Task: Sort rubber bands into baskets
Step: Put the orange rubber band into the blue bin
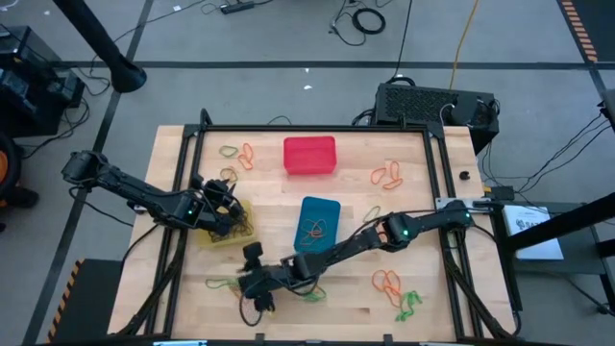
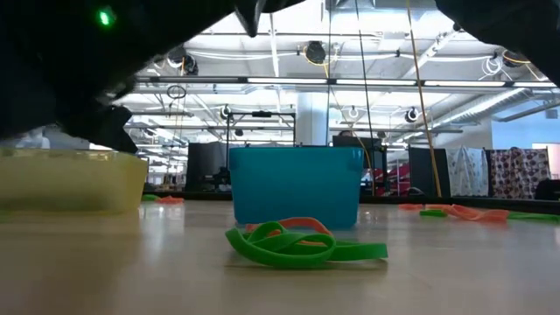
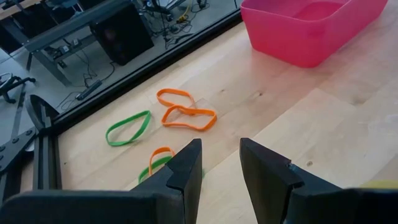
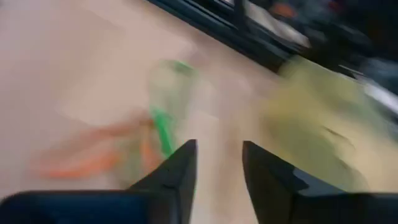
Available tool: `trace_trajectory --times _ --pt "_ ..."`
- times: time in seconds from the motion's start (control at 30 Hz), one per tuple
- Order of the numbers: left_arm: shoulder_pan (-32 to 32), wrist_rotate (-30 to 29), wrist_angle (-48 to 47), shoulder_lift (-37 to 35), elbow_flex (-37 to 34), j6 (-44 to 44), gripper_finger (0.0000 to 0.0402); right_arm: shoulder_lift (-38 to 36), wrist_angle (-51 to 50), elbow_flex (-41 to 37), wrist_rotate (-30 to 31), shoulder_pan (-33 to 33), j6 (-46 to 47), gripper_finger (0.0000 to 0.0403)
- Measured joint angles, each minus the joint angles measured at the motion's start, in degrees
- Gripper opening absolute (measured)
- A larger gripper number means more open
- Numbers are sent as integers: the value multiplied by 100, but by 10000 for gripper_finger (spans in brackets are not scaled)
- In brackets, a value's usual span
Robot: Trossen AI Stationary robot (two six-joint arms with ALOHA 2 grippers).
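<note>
Right pincer [image 1: 252, 282] is hanging low at the near edge of the surface [image 1: 480, 288], its fingers standing slightly apart and gripping nothing, with green and orange rubber bands [image 2: 302, 243] lying just beside it. Left pincer [image 1: 229, 210] is hovering over the yellow basket [image 1: 235, 231], fingers also apart and empty. Blue basket [image 1: 320, 219] is sitting mid-surface holding bands, red basket [image 1: 309, 155] beyond it.

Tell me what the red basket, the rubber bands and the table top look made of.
Red basket: likely moulded plastic, smooth, glossy, slightly see-through walls. Rubber bands: flat rubbery loops, matte, lying limp and twisted. Table top: wood, pale planks with visible grain and seams, probably sealed given its soft sheen.
</note>
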Motion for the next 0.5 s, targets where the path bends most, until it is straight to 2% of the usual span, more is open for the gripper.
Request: trace_trajectory --times 0.07,0.13,0.17,0.23,0.37,0.43,0.5 --pt "1 2 0 0 0 0 118 2 -74 0 740 -28 68 143" --pt "0 2 -2 0 0 0 118 0 -148 0 968 -56 209 162" --pt "0 2 -2 0 0 0 118 0 -223 0 898 -65 278 171" --pt "1 2 -4 0 0 0 118 0 -455 0 292 -45 324 184" --pt "1 2 -11 0 0 0 118 2 -672 0 -1474 57 520 197" --pt "-1 2 -9 0 0 0 118 2 -619 0 -1954 114 565 198" --pt "1 2 -8 0 0 0 118 2 -546 0 -2011 182 446 198"
